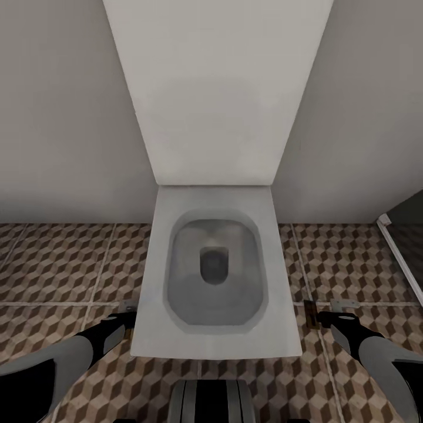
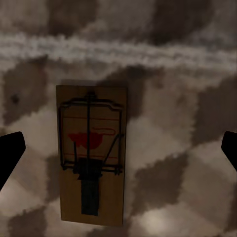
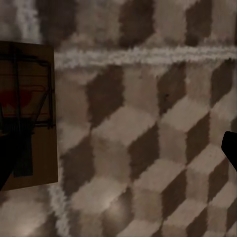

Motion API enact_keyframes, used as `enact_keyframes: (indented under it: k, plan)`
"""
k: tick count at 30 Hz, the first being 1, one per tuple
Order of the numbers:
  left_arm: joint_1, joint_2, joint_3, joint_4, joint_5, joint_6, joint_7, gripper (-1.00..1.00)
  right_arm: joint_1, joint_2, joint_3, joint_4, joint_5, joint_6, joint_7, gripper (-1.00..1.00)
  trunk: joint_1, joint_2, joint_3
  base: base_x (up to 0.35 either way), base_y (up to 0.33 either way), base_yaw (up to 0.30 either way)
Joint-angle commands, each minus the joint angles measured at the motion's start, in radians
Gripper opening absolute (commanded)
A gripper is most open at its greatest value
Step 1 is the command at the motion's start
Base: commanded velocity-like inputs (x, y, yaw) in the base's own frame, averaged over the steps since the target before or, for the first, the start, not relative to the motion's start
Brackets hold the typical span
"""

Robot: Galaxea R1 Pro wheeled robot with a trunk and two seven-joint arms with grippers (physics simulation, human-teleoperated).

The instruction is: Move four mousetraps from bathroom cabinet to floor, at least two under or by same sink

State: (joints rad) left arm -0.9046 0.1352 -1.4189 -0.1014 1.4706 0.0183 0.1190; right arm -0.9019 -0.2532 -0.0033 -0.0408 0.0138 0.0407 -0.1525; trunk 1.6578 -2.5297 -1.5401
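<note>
A white toilet (image 1: 214, 264) is faced by the robot, with both arms lowered on either side of the bowl toward the bathroom floor (image 1: 53, 264). The left hand (image 1: 125, 314) is held spread wide above a mousetrap (image 2: 91, 155); in the left wrist view the trap is seen flat on the cube-pattern tiles, well clear of both dark fingertips (image 2: 10, 153), so it is judged released and not grasped. The right hand (image 1: 320, 314) is likewise open and empty; in its wrist view a second mousetrap (image 3: 27, 116) is seen lying on the tiles near a pale grout line, beside rather than between the fingers.

Both traps are thus laid on the same floor surface, which the task requires. What is flanked here, however, is the toilet and not the sink, so these two are probably not counted as next to a basin.

The bowl stands between the arms and blocks any forward advance; plain walls close both sides, and a dark framed edge (image 1: 405, 235) is seen at the right.
</note>
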Motion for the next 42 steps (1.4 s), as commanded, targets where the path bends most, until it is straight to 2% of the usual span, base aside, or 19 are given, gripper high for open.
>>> enact_keyframes:
  k: [1, 22, 31, 42]
  plan:
    - [0.0, 0.001, -0.008, -0.004, 0.006, 0.002, 0.008, 1.0, 0.0, 0.0, 0.0, -0.001, 0.001, 0.004, -0.002, 1.0, 0.0, 0.0, -0.001, 0.0, 0.0, 0.0]
    - [0.0, 0.002, -0.008, -0.004, 0.007, 0.002, 0.008, 1.0, 0.0, 0.0, -0.001, -0.001, 0.001, 0.004, -0.004, 1.0, 0.0, 0.0, -0.001, 0.0, 0.0, 0.0]
    - [0.0, 0.003, -0.008, -0.004, 0.007, 0.002, 0.008, 1.0, 0.0, 0.0, -0.001, -0.001, 0.001, 0.004, -0.004, 1.0, -0.004, 0.002, 0.034, 0.0, 0.0, 0.0]
    - [0.0, 0.003, -0.008, -0.003, 0.007, 0.002, 0.008, 1.0, 0.0, 0.0, -0.001, -0.002, 0.001, 0.005, -0.004, 1.0, -0.004, 0.002, 0.034, 0.0, 0.0, 0.0]
